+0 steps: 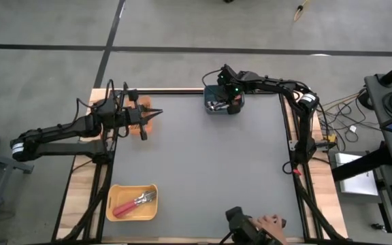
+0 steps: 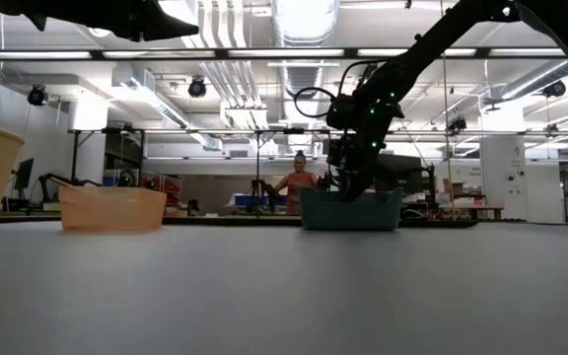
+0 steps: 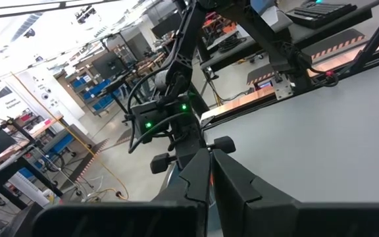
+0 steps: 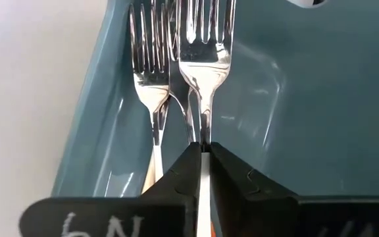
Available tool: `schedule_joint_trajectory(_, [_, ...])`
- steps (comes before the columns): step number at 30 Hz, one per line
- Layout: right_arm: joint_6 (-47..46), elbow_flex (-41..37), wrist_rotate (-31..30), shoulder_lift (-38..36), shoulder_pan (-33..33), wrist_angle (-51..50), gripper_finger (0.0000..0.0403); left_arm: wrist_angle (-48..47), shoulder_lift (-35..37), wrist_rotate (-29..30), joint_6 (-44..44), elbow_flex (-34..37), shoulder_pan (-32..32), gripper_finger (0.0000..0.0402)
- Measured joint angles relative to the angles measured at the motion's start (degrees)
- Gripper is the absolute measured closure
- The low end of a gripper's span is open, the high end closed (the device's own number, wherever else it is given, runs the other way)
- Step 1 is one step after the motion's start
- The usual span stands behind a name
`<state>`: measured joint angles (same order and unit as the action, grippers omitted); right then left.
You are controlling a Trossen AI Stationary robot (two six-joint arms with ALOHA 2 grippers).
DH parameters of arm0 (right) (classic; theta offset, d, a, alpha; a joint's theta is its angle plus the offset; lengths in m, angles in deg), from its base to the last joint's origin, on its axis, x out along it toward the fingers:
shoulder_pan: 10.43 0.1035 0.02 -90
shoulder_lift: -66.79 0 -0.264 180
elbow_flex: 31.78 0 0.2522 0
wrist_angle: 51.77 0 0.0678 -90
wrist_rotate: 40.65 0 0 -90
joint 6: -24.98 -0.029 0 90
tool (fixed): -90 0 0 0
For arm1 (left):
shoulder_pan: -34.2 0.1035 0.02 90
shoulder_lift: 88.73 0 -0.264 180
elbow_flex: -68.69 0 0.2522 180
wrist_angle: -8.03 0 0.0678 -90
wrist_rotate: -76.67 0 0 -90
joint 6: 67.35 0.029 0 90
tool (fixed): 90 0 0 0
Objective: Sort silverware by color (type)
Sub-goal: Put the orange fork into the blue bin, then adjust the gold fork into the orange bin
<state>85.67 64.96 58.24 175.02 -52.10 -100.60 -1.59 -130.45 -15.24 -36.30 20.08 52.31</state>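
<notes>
The blue-grey bin (image 1: 223, 103) stands at the table's far edge with silver forks in it. My right gripper (image 4: 204, 146) reaches down into this bin (image 4: 288, 99) and is shut on one silver fork (image 4: 204, 39); a second fork (image 4: 151, 72) lies beside it on the bin's floor. My left gripper (image 1: 145, 120) (image 1: 101, 106) hovers shut over the orange bin at the far left and holds nothing that I can see. Red-handled forks (image 1: 129, 204) lie in the yellow bin (image 1: 111, 192) at the near left. My right gripper pinches the silver fork at its neck (image 4: 204, 135), just below the head, between the two fingertips. The fingers lie along the fork, coming down into the bin from above. The tines point away from the fingers over the bin's floor; the handle runs back between the fingers.
The grey mat (image 1: 203, 163) between the three bins is bare. At the table's near edge a person's hand (image 1: 271, 222) holds a dark device (image 1: 240, 221). In the low view a person (image 2: 299, 179) stands far behind the table. Cables run along the right edge (image 1: 298, 136).
</notes>
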Motion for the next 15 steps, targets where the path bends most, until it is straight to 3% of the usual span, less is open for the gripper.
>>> schedule_joint_trajectory(15, [-5.0, 0.0, 0.0, -1.4, 0.1, -0.2, 0.0287, 0.2, 0.0, 0.0, -0.1, 0.0, 0.0, 0.0402])
